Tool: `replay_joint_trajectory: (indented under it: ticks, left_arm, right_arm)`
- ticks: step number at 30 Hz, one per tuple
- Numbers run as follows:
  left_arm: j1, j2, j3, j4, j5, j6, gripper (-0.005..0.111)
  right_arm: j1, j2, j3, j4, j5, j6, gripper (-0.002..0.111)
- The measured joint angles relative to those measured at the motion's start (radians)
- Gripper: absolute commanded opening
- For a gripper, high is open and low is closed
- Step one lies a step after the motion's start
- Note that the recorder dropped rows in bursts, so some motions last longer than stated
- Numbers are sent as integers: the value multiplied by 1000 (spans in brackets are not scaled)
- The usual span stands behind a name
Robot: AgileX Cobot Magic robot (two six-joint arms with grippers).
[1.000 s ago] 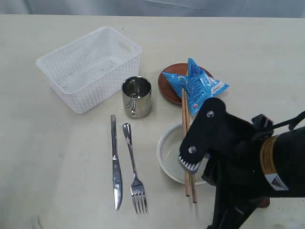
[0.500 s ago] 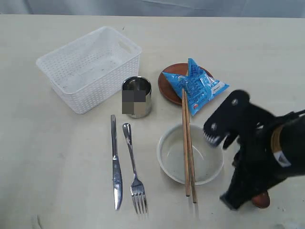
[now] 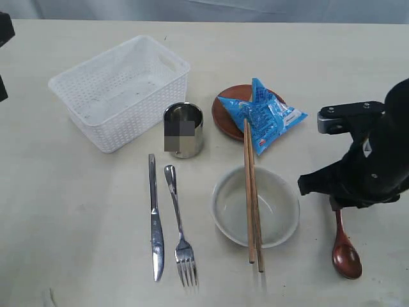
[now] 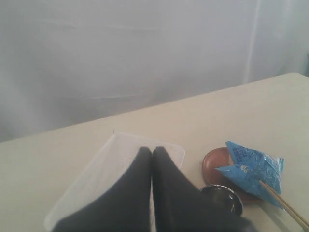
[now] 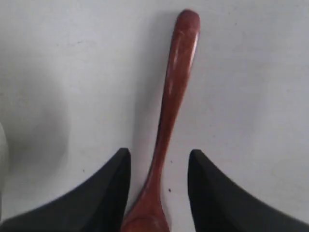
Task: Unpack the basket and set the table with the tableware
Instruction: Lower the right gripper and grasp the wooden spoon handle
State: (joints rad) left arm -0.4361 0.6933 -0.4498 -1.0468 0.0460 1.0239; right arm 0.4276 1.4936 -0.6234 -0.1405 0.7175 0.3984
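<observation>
Two jaws of the right gripper (image 5: 158, 157) stand apart astride the wooden spoon (image 5: 176, 82), lying flat on the table (image 5: 251, 72) near the bowl (image 3: 225, 211) with its long axis between them; the left gripper (image 4: 152, 157), closed, hangs well apart near the basket (image 4: 91, 188).

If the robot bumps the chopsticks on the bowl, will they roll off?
Probably. The chopsticks lie across the rim of the bowl, so a nudge would likely slide or roll them. They look thin and wooden, so probably light and stiff.
</observation>
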Motion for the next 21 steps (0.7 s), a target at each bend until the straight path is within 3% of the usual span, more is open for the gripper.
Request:
replay_joint_trajectory:
  ticks: [10,17,21]
  left_arm:
    - [0,0,0,0,4,17,0]
    - [0,0,0,0,4,22,0]
    - [0,0,0,0,4,22,0]
  right_arm:
    - [0,159,-33,-37,-90,94,39]
    - [0,173,-35,-45,-118,110,-1]
    - [0,173,-35,-59,-136,133,0]
